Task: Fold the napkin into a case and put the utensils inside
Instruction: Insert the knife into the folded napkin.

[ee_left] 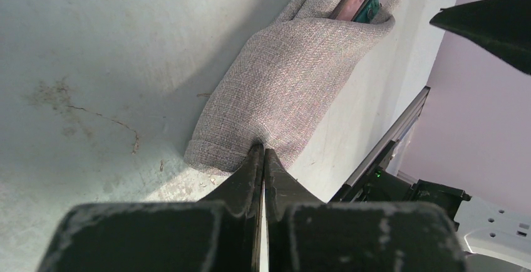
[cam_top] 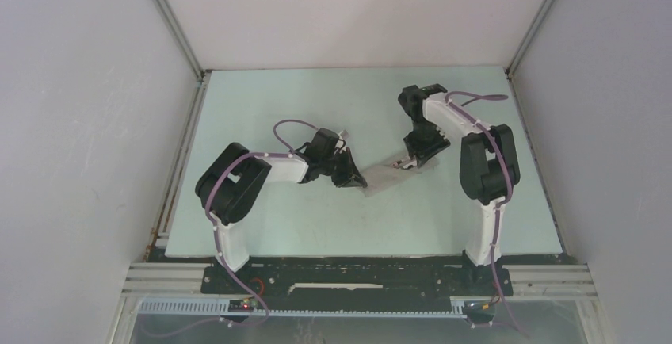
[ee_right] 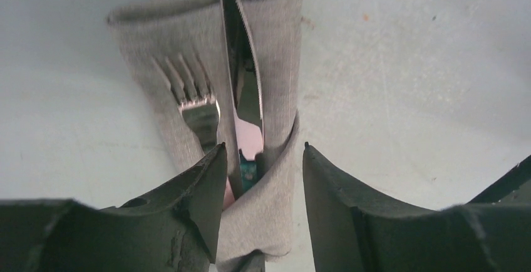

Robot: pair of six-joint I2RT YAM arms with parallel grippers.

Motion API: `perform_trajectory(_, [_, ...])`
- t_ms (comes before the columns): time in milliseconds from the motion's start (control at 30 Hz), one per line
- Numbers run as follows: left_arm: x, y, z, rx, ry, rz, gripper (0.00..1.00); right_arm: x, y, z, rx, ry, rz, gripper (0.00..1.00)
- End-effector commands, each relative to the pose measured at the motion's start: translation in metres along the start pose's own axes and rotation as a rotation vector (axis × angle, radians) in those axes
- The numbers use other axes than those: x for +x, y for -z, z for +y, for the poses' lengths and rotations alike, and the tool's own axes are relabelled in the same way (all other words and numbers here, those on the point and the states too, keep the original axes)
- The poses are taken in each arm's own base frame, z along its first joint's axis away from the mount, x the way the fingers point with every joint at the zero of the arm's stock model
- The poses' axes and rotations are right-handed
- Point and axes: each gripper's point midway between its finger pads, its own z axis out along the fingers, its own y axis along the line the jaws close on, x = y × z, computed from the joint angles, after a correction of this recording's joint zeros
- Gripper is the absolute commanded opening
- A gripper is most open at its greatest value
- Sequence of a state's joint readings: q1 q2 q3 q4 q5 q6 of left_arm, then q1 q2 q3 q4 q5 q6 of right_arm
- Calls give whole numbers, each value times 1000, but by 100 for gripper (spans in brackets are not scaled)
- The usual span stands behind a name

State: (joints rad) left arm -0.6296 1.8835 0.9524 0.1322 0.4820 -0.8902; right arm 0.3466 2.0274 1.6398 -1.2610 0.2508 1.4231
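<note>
The taupe-grey napkin point(cam_top: 386, 176) lies mid-table, folded into a narrow case point(ee_right: 275, 52) that is wrapped round the utensils. In the right wrist view a silver fork point(ee_right: 195, 99) lies on the cloth and a knife blade point(ee_right: 233, 65) sits in the fold, with a pale pink handle point(ee_right: 250, 135) and a dark teal handle point(ee_right: 248, 168) showing inside. My left gripper point(ee_left: 263, 151) is shut on the case's end edge point(ee_left: 294, 90) and lifts it slightly. My right gripper point(ee_right: 262, 148) is open and straddles the case's end over the handles.
The pale green table point(cam_top: 317, 106) has grey walls on three sides and a metal frame rail point(cam_top: 357, 280) at the near edge. One right finger point(ee_left: 494, 24) shows at the top right of the left wrist view.
</note>
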Motion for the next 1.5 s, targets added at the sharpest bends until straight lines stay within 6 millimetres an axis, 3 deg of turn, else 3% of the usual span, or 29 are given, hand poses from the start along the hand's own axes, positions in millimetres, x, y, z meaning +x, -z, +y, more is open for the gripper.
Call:
perform_trajectory(0, [-7, 0, -5, 15, -21, -21, 4, -29, 1, -4, -6, -26, -70, 55])
perform_trajectory(267, [-8, 1, -7, 18, -27, -21, 4, -40, -14, 2, 13, -39, -65, 55])
perform_trajectory(633, [-9, 1, -8, 19, -30, -21, 4, -40, -25, 11, 33, -31, -63, 48])
perform_trajectory(1467, [-8, 0, -7, 17, -30, -19, 5, -32, -33, 17, 45, -21, -55, 28])
